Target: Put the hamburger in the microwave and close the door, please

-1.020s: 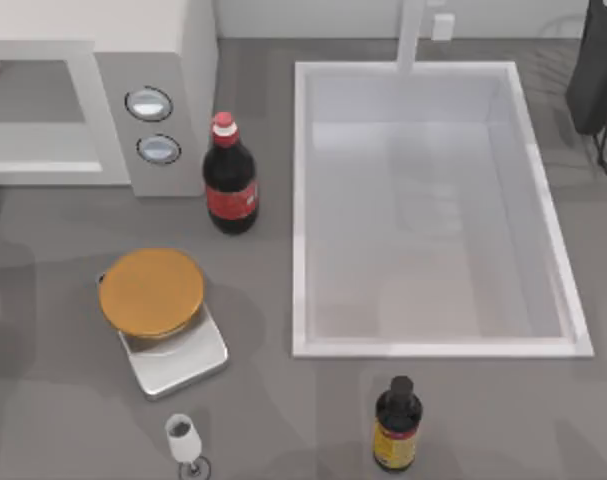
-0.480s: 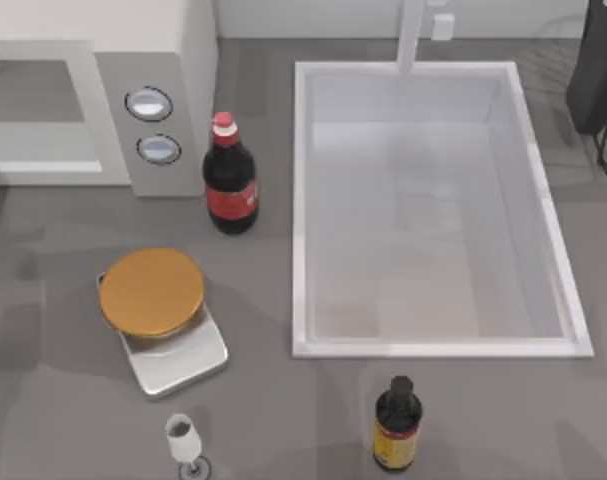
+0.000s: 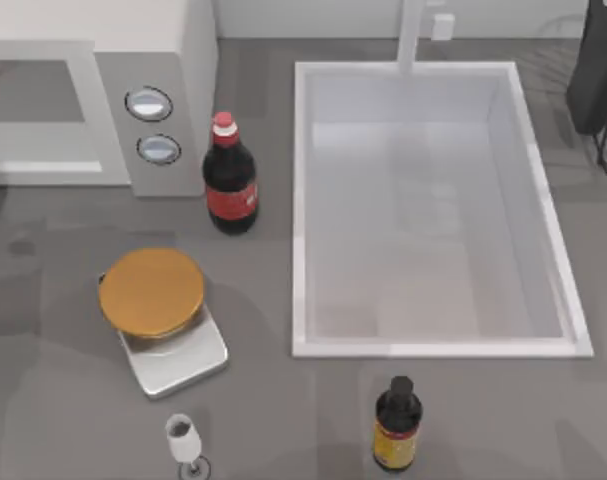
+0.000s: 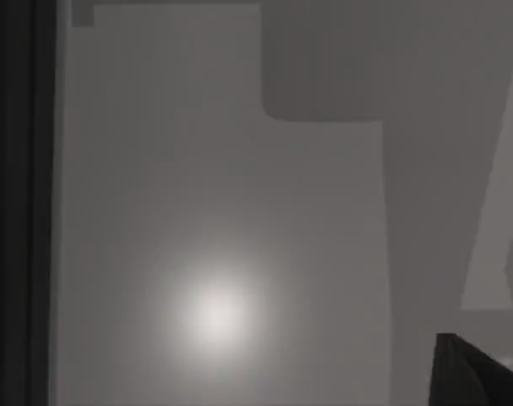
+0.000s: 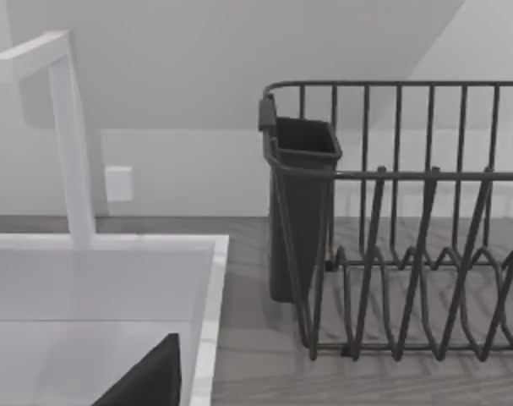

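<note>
Nothing has moved but shadows at nine o'clock: kitchen scale stays at eight o'clock, microwave (image 3: 163, 70) at ten, pickup not begun. Whether the left gripper (image 4: 463, 376) or right gripper (image 5: 150, 381) is open cannot be told.

No text, brand, number or sign can be read here. The cola bottle (image 3: 229, 187), just right of the microwave (image 3: 103, 95), wears a red label with no legible lettering. The dark bottle (image 3: 397, 425), in front of the sink (image 3: 299, 210), has a yellow label, also unreadable. The microwave's two dials (image 3: 149, 103) show no readable markings.
</note>
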